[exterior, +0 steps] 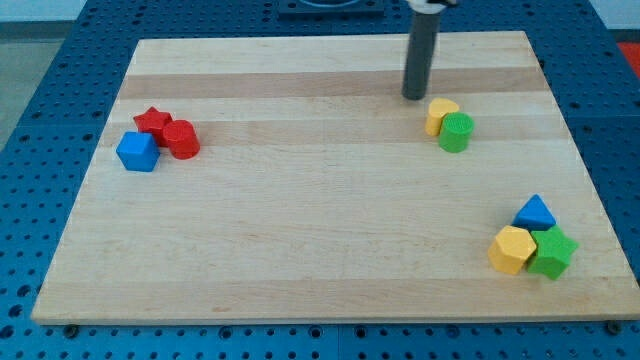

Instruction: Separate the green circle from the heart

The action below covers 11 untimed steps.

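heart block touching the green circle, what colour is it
Yellow heart, clearest in the camera view.

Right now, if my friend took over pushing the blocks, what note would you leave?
My tip: on the board, just up and to the view's left of the yellow heart, not clearly touching it.
Green circle: pressed against the heart's lower right side, in the view's upper right.
Done: nothing yet; the two still touch.
Left: get my tip between them or behind the circle and push it away from the heart.
The other blocks are far off.
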Each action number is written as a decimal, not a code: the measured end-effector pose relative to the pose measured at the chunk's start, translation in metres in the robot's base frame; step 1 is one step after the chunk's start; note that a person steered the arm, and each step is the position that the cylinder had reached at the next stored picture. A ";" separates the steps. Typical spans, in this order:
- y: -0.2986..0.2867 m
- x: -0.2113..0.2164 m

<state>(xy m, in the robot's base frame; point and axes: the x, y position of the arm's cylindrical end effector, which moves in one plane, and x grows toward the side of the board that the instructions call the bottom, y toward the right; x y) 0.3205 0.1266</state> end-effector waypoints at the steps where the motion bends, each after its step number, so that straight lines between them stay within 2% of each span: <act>1: 0.025 0.001; 7: 0.021 0.098; 11: -0.011 0.150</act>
